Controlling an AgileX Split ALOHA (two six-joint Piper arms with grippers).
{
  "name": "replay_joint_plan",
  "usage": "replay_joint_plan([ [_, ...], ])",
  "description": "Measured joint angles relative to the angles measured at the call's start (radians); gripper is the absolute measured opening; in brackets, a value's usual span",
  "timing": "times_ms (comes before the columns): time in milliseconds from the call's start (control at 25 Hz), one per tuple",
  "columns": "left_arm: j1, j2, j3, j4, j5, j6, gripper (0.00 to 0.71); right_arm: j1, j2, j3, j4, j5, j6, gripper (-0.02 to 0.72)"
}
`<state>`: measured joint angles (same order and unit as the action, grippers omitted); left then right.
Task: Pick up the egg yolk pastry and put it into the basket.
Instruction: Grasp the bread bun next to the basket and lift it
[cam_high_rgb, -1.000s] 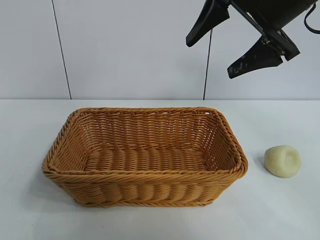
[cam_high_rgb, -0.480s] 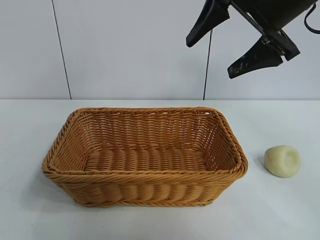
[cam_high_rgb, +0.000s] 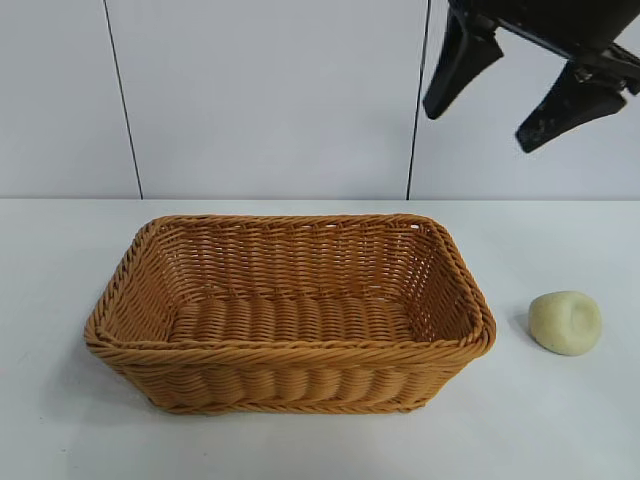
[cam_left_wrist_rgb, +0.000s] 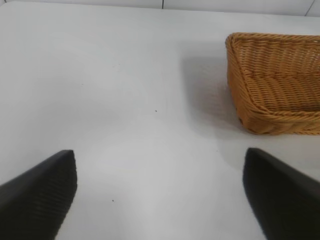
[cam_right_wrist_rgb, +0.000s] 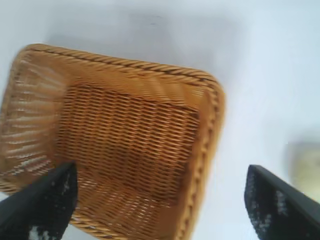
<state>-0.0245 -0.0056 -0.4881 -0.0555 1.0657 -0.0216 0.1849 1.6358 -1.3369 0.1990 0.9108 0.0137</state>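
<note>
The egg yolk pastry (cam_high_rgb: 565, 322) sits on the bench (cam_high_rgb: 560, 420) just right of the basket (cam_high_rgb: 290, 312), well below the right gripper (cam_high_rgb: 525, 85), whose fingers are spread and empty. It looks light, soft and easily dented (matte, dough-like), so a gentle pinch across its rounded sides seems best. The left gripper (cam_left_wrist_rgb: 160, 192) hovers over bare bench, fingers spread.

My right end effector (cam_right_wrist_rgb: 160, 200) hangs high over the bench (cam_right_wrist_rgb: 260, 60), black fingers (cam_right_wrist_rgb: 42, 205) spread wide. Between them sits the basket (cam_right_wrist_rgb: 200, 150), its woven floor bare, one corner right under me. Just beside its rim on the bench there's the pastry (cam_right_wrist_rgb: 306, 167), pale and blurred.
</note>
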Motion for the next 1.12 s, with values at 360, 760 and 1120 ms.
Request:
replay_joint_plan([
  [360,0.0,0.0,0.0,-0.002,0.0,0.0,0.694,-0.137,0.026,-0.009,-0.107,0.085,0.024,0.624],
  [760,0.0,0.0,0.0,-0.002,0.0,0.0,0.694,-0.144,0.269,-0.009,-0.116,0.057,0.004,0.624],
  [1120,0.0,0.0,0.0,-0.002,0.0,0.0,0.694,-0.144,0.452,-0.01,-0.129,-0.009,0.025,0.624],
])
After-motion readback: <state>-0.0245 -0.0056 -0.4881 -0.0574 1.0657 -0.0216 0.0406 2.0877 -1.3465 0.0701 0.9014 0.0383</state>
